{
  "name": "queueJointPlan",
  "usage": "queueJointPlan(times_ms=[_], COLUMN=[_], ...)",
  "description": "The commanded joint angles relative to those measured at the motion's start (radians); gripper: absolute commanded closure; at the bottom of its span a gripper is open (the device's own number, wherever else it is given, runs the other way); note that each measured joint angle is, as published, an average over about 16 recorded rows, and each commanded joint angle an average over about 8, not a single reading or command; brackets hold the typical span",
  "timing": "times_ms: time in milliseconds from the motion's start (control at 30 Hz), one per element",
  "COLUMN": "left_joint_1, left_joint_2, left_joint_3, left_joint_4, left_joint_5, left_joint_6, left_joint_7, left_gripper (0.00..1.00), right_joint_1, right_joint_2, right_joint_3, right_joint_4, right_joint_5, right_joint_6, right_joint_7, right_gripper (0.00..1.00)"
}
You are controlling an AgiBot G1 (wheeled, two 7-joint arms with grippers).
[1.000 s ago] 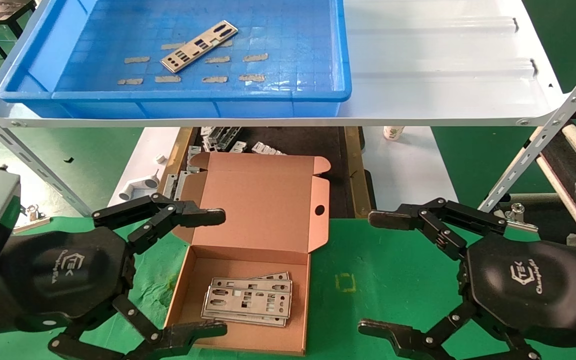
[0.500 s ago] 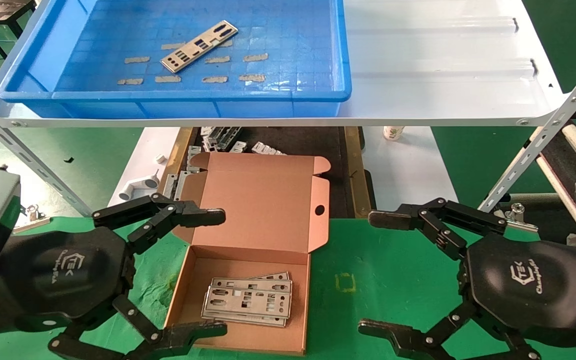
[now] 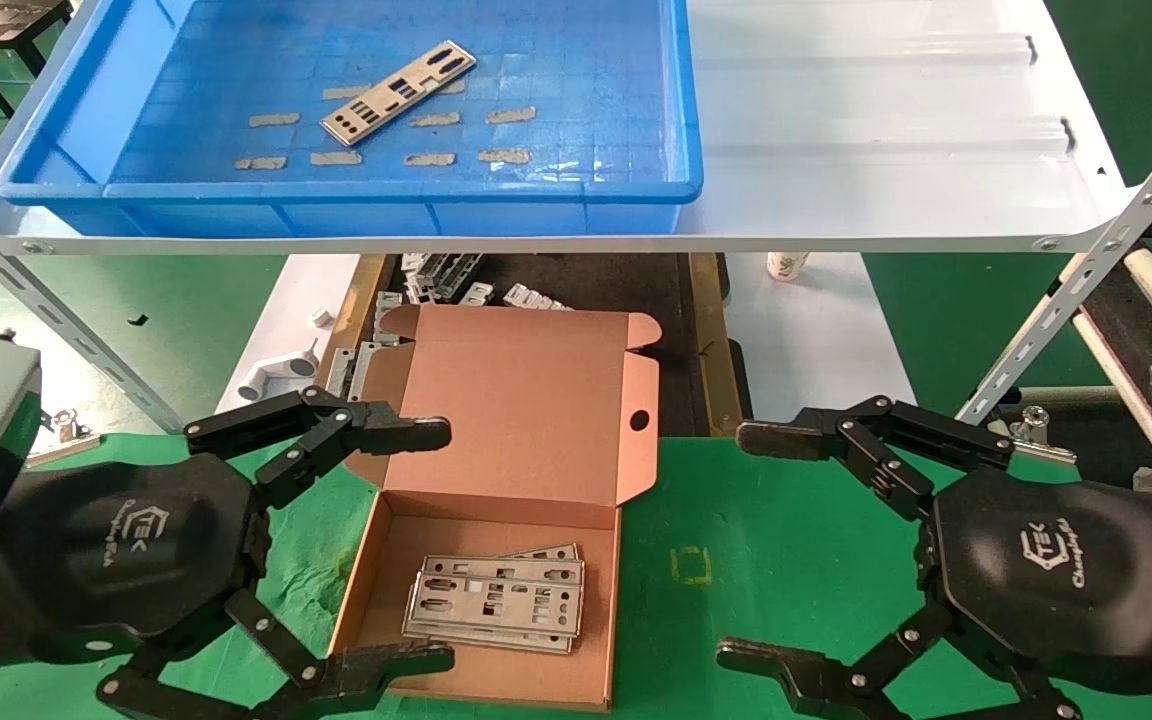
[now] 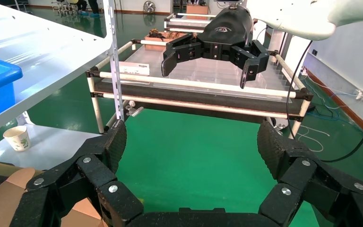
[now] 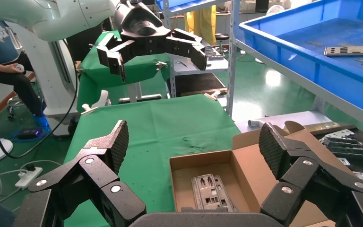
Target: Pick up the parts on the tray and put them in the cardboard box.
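Waiting high over the green bench near its front edge, the left gripper and right gripper are both hanging with fingers spread wide, gripping nothing; the left one is above the left side of the cardboard box. Lying stacked on the box floor are several parts, already delivered. One part is still resting alone on the gridded floor of the blue tray, angled across the tan tape strips, up on the white shelf beyond the bench's far edge. Judging by its look, that plate is thin, stiff, light sheet metal, probably slick and hard to lift off a flat floor; taking it across the narrow width, near the middle of its long edges, is looking like the steadiest hold, with care for sharp punched edges. Comparing against the frames from half a second and a second before, nothing is changing: grippers, box, stack and tray plate are all sitting exactly as they were.
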Motion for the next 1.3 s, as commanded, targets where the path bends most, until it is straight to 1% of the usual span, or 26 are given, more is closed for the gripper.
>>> queueJointPlan(times_ms=[33,1300], left_joint_1=[0.0,0.0], left_joint_2=[0.0,0.0], left_joint_3=[0.0,0.0], left_joint_4=[0.0,0.0], left_joint_5=[0.0,0.0], left_joint_6=[0.0,0.0], left_joint_7=[0.0,0.0], left_gripper=[0.0,0.0], right_joint_1=[0.0,0.0], right_joint_2=[0.0,0.0], right_joint_3=[0.0,0.0], right_joint_4=[0.0,0.0], right_joint_5=[0.0,0.0], right_joint_6=[0.0,0.0], right_joint_7=[0.0,0.0], right_gripper=[0.0,0.0])
